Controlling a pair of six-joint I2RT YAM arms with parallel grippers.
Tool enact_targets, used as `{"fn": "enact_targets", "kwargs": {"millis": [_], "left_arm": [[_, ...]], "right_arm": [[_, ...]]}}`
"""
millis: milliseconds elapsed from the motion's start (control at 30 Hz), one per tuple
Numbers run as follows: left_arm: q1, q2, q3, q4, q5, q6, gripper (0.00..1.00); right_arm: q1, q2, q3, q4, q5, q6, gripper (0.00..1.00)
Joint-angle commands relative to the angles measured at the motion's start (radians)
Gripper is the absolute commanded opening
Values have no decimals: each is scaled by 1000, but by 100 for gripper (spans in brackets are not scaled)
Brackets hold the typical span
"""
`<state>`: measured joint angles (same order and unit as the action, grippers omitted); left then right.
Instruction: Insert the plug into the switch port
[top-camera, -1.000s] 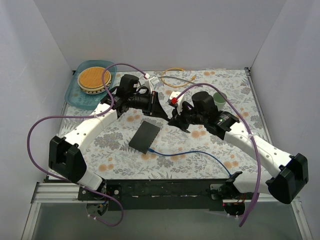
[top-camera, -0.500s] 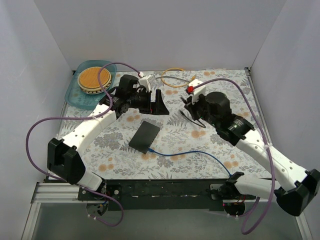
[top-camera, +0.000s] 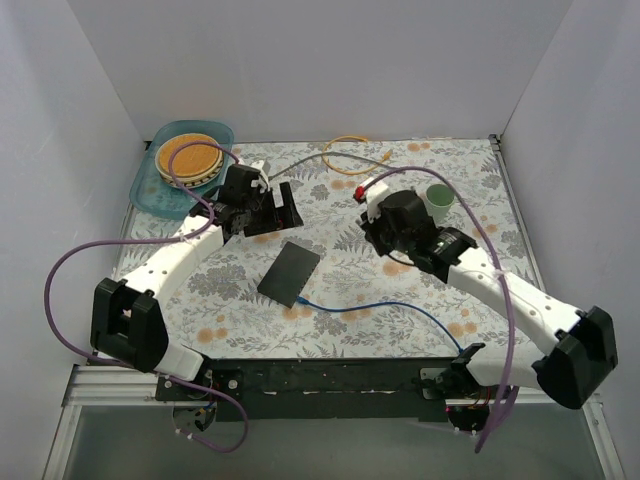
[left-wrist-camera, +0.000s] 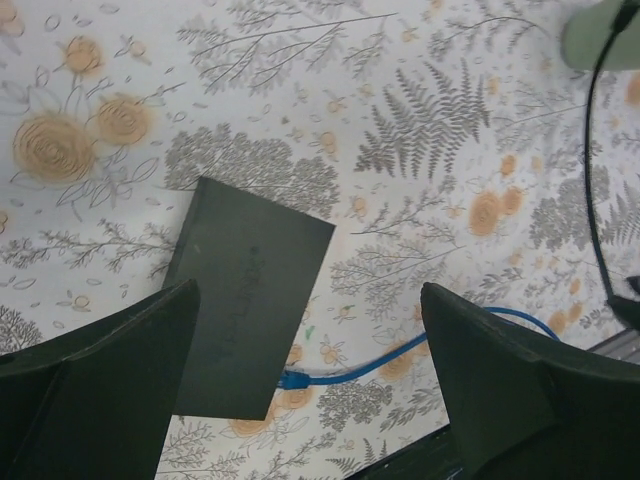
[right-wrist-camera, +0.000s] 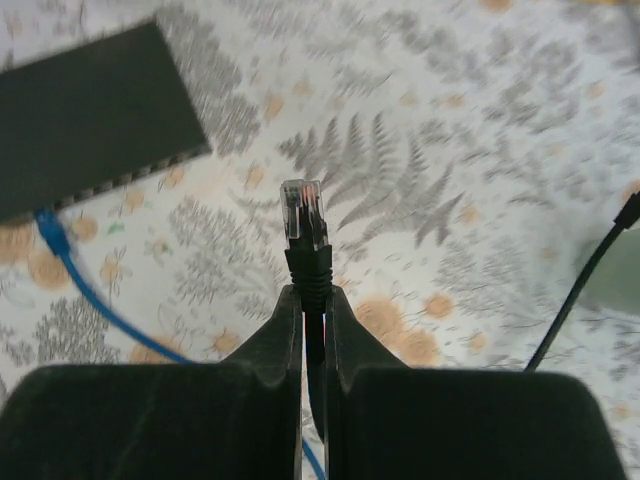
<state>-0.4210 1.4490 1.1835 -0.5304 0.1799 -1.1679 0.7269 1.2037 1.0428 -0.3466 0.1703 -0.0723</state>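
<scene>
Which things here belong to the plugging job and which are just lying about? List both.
Job: switch; plug; right gripper clamped just behind the plug.
Lying about: teal tray holding a round disc; green cup; orange cable; blue cable, its end at the switch.

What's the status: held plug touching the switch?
Apart. Right wrist view: patterned tablecloth lies between the plug, pinched in the right gripper, and the switch.
</scene>
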Motion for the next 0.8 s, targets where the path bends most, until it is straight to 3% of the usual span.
{"fn": "enact_targets", "kwargs": {"millis": [0, 300, 533, 667, 767], "left_arm": [[24, -32, -88, 23, -77, -44, 93], [33, -71, -361, 217, -164, -148, 93], [33, -133, -541, 365, -181, -174, 85], [31, -193, -619, 411, -60, -211, 81], [31, -226, -663, 431, -56, -239, 80]], "right_arm": [[2, 53, -82, -5, -237, 29, 1], [14, 161, -191, 136, -512, 38, 1], [26, 212, -291, 274, -542, 65, 1], [26, 241, -294, 279, -535, 90, 1], [29, 270, -297, 305, -546, 103, 1]]}}
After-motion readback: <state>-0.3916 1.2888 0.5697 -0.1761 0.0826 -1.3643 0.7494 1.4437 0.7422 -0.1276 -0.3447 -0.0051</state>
